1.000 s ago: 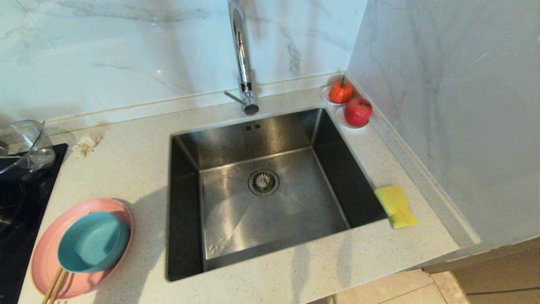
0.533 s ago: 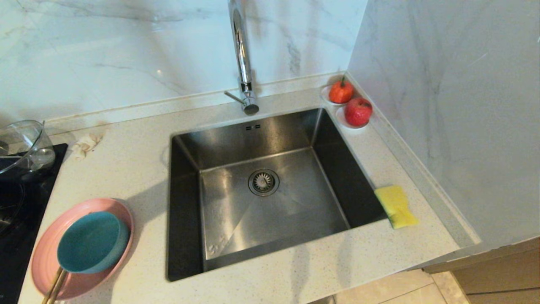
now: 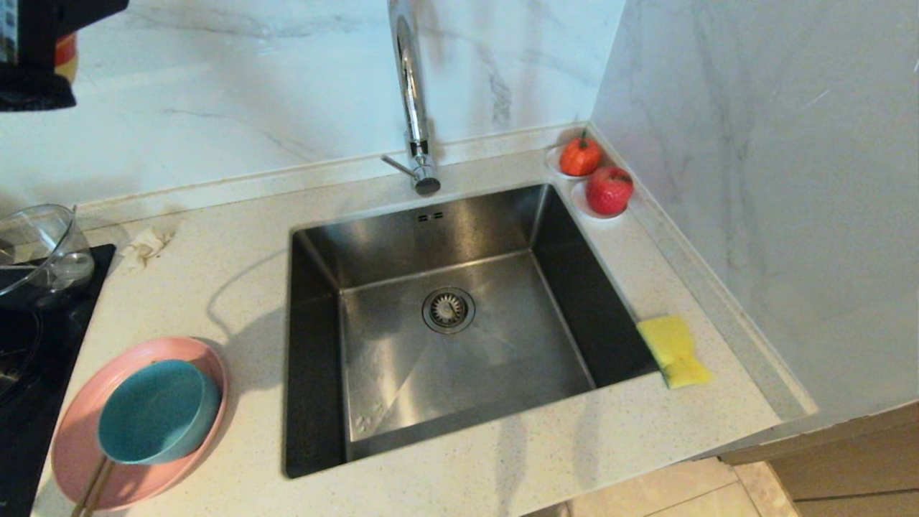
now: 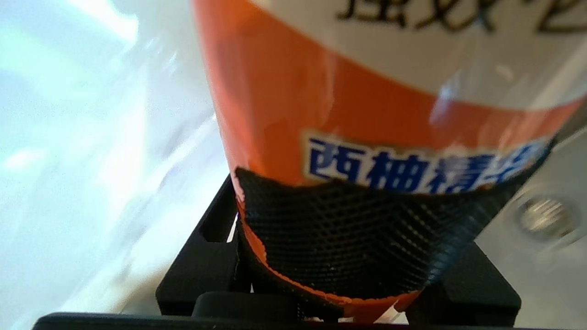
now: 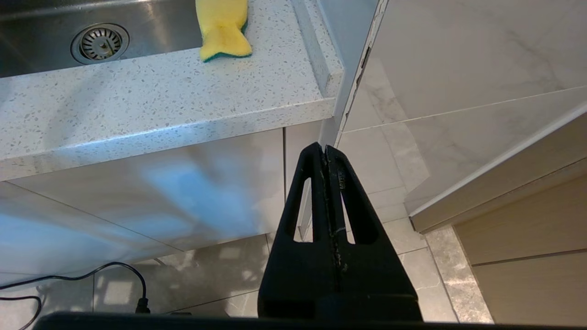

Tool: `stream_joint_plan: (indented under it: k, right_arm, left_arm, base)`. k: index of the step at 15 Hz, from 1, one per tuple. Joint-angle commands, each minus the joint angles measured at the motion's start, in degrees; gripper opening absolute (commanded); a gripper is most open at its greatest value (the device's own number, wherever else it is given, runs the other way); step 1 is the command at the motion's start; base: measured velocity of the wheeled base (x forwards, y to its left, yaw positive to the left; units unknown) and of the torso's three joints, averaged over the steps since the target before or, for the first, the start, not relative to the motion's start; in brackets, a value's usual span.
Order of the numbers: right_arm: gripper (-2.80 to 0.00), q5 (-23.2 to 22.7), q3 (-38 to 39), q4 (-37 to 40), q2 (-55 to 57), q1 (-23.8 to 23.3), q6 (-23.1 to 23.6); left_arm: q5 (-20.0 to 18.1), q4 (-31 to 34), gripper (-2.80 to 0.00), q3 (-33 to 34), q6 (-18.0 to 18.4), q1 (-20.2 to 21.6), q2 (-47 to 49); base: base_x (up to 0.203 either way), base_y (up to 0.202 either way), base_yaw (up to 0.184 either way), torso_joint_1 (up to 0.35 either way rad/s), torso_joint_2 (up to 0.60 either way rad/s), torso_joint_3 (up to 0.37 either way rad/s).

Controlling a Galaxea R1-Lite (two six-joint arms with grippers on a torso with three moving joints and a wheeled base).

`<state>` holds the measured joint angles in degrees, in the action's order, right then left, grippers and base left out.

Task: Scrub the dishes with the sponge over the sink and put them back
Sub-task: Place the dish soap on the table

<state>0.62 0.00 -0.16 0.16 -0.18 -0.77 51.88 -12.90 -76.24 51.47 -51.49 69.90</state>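
A teal-blue bowl [image 3: 154, 411] sits inside the pink plate [image 3: 75, 438] on the counter left of the sink [image 3: 502, 373]. The yellow sponge [image 3: 673, 350] lies on the counter at the sink's right rim; the right wrist view shows the sponge [image 5: 223, 27] too. High in the head view's top left corner, my left gripper [image 3: 43, 50] is raised. In its wrist view this gripper [image 4: 348, 256] is shut on an orange labelled bottle [image 4: 348, 114]. My right gripper [image 5: 325, 149] is shut and empty, parked above and just past the counter's front edge.
A tall chrome tap [image 3: 411, 93] rises behind the sink, whose drain [image 3: 448, 309] is central. Two red fruits [image 3: 609, 189] sit in the back right corner. A glass bowl [image 3: 39, 248] stands on a black hob [image 3: 29, 345]; chopsticks [image 3: 92, 490] lie on the plate.
My left gripper with the bottle has come into the head view at the top left corner, and its shadow on the counter has shifted. The dishes, the sponge and the right arm stay put.
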Motion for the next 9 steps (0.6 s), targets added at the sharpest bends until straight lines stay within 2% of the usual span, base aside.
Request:
stream_joint_plan:
  k: [1,5,7,9]
  right_arm:
    - [-2.8,0.0,0.0,0.0,0.0,0.0,0.0]
    - [-2.8,0.0,0.0,0.0,0.0,0.0,0.0]
    - [-2.8,0.0,0.0,0.0,0.0,0.0,0.0]
    - [-2.8,0.0,0.0,0.0,0.0,0.0,0.0]
  left_arm:
    - [0.5,0.1,-2.8,5.4,0.1,2.2,-4.9]
    - [0.2,1.1,-2.8,6.2,-0.3,2.2,-6.5]
    - [0.2,1.4,-2.8,6.6,-2.6,1.8,-6.3]
    - [-1.1,5.8,-2.8,4.4,-3.9,3.6,-6.4]
  base:
    - [0.0,0.0,0.0,0.0,0.0,0.0]
    - [0.0,0.0,0.0,0.0,0.0,0.0]
    - [0.0,0.0,0.0,0.0,0.0,0.0]
    - [0.0,0.0,0.0,0.0,0.0,0.0]
